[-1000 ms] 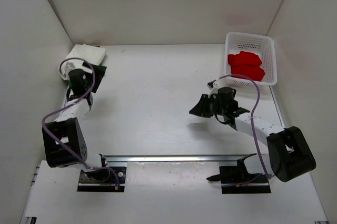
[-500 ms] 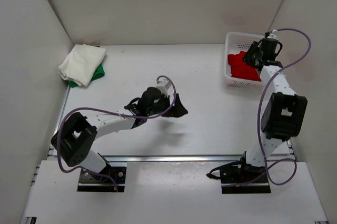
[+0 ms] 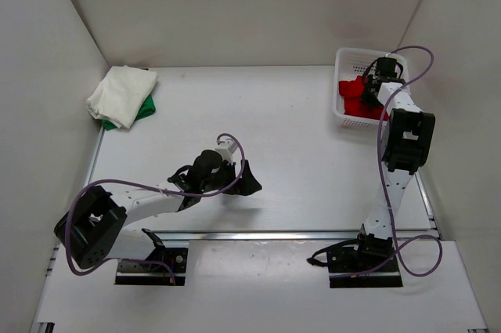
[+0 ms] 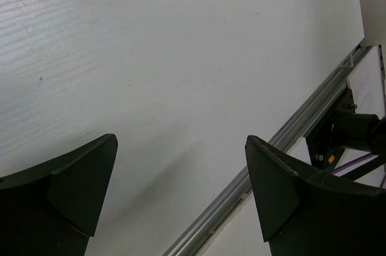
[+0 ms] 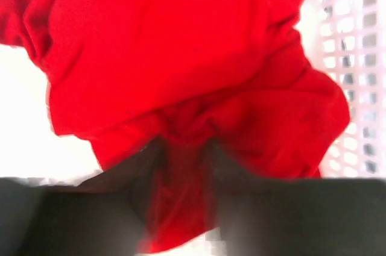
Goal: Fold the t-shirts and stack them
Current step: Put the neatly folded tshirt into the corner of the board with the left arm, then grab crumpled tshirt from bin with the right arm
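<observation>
Both arms have swung over: the left jaws, gone from the folded off-white cloth t-shirt (image 3: 119,90) atop the bright green one (image 3: 145,108) at upper left, hang released above the table (image 3: 258,114) mid-frame. The right jaws now straddle the crumpled red cloth t-shirt (image 5: 181,57) in the white plastic mesh basket (image 3: 373,54), upper right, closing on it. Probably the last shirt's pickup.

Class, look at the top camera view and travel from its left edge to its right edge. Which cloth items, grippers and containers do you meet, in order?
Off-white t-shirt lying on the green t-shirt → left gripper, open → white mesh basket holding the red t-shirt.
</observation>
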You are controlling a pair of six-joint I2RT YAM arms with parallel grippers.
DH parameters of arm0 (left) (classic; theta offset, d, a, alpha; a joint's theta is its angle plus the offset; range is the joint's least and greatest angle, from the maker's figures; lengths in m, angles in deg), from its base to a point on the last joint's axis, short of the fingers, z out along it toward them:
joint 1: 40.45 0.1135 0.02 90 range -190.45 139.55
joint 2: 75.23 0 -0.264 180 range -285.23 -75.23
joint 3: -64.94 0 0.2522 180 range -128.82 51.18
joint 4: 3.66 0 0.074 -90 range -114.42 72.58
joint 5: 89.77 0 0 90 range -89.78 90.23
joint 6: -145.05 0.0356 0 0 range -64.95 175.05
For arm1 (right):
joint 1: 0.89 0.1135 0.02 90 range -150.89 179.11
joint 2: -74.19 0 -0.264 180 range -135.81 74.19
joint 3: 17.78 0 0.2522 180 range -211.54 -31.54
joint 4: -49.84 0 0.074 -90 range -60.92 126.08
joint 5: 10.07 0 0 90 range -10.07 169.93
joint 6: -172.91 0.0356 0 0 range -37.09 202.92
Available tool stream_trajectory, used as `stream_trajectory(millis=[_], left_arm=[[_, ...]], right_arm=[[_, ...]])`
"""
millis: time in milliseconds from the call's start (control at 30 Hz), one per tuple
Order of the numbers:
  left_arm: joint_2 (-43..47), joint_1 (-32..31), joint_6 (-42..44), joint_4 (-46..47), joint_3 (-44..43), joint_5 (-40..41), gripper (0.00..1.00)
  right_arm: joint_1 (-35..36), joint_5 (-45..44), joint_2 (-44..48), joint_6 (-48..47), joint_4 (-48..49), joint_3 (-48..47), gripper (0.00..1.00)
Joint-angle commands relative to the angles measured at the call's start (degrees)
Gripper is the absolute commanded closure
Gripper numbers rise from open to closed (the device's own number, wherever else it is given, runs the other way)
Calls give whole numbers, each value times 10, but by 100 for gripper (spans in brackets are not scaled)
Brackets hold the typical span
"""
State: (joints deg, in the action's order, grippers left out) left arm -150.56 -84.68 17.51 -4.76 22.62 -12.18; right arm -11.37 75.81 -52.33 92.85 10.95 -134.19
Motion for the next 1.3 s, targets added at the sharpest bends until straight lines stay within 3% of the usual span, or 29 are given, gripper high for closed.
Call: stream_trajectory(millis=[0, 33, 67, 200, 467, 633, 767, 900, 1067, 1133, 1267], left_arm=[[11, 5, 2, 17, 6, -3, 1], [9, 5, 5, 16, 8, -9, 1], [6, 3, 3, 16, 0, -6, 2], [-4, 2, 0, 12, -10, -14, 2], [-8, 31, -5, -30, -78, -37, 1], [27, 126, -82, 9, -61, -97, 2], [28, 225, -111, 9, -48, -145, 1], [58, 328, -190, 72, 11, -179, 1], [93, 368, -213, 85, 53, -157, 1], [95, 389, -203, 66, 46, -162, 1], [125, 410, -161, 11, 8, -115, 1]], right_arm=[[7, -19, -5, -12, -9, -42, 79], [11, -17, -7, -6, -12, -47, 93], [7, -19, -5, -4, -17, -52, 100], [13, -44, 80, 6, 5, -6, 100], [2, 149, 348, 70, 131, 84, 100], [83, 196, 484, 77, 191, 98, 100], [160, 263, 529, 111, 242, 98, 100], [212, 388, 524, 168, 298, 77, 100], [264, 439, 487, 215, 331, 36, 100], [257, 442, 489, 254, 357, 84, 100], [211, 443, 490, 338, 501, 358, 99]])
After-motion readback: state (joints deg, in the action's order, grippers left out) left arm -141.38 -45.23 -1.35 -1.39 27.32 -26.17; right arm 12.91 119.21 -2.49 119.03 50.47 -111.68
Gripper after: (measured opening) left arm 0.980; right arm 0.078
